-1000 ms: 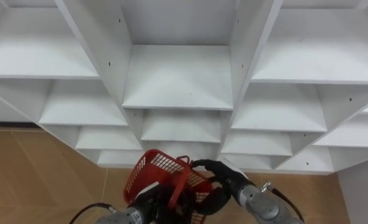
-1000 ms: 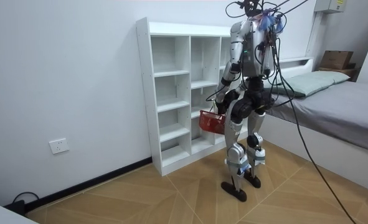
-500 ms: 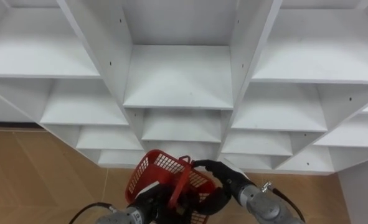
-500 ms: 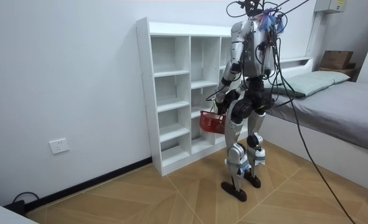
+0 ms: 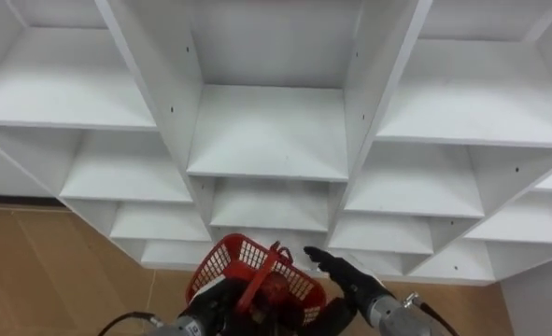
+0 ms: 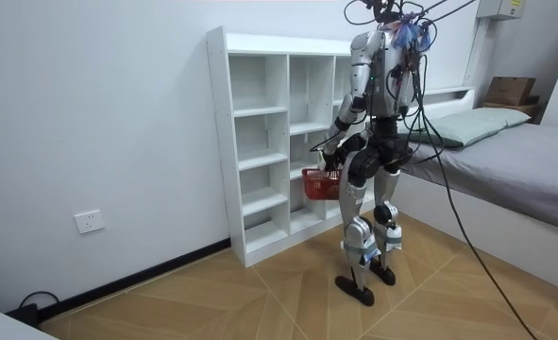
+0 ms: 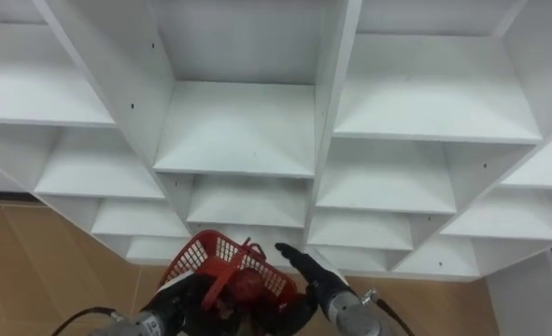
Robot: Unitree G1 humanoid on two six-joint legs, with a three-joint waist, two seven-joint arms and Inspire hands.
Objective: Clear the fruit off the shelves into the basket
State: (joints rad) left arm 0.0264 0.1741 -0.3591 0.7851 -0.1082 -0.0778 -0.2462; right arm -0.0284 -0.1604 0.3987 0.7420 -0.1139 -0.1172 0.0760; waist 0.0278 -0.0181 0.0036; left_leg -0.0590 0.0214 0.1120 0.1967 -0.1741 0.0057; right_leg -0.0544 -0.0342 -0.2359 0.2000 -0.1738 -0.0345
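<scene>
One round red fruit [image 5: 274,291] lies in the red plastic mesh basket [image 5: 247,257] gripped by the left hand [image 5: 221,301], just left of the straight-fingered right hand [image 5: 336,271], below the white closet shelves [image 5: 266,131].

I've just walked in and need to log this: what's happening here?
The robot stands at the white shelf unit, its left hand curled round the handle of a red basket. A red fruit lies in the basket. Its right hand is open beside the basket's rim.
</scene>
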